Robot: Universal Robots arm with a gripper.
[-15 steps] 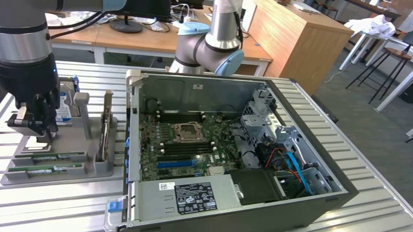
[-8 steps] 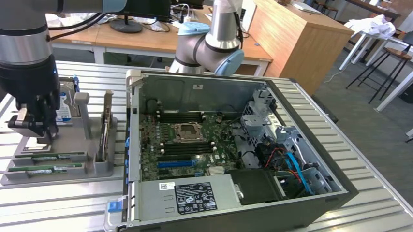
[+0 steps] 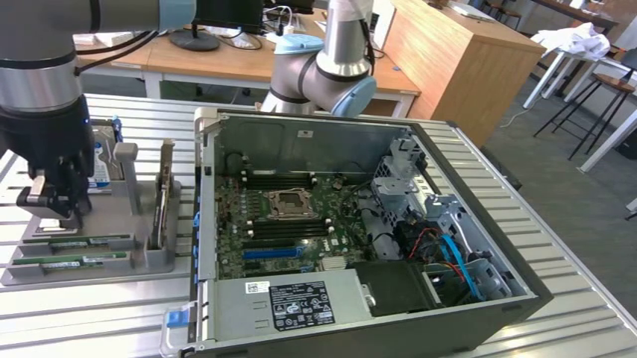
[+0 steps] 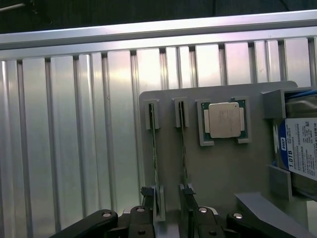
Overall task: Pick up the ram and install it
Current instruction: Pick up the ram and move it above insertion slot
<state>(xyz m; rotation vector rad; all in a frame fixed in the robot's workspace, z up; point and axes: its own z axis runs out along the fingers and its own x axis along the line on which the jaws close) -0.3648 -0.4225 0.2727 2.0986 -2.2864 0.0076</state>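
Two ram sticks (image 3: 76,242) (image 3: 70,261) stand on edge in slots of a grey holder (image 3: 149,261) at the exterior view's left. In the wrist view they appear as thin edges, one ram (image 4: 154,148) beside the other ram (image 4: 183,146). My gripper (image 3: 48,203) hangs just above the holder, close over the sticks, and holds nothing. In the wrist view the gripper (image 4: 167,208) is open, with one dark finger (image 4: 144,218) by each stick's end. The open computer case (image 3: 298,130) with its motherboard (image 3: 283,224) lies to the exterior view's right of the holder.
The holder also carries a processor chip (image 4: 224,120), a blue-labelled hard drive (image 4: 299,148) (image 3: 100,160) and an upright expansion card (image 3: 162,201). All of it rests on a ribbed metal table (image 3: 89,313). The arm's base (image 3: 324,74) stands behind the case.
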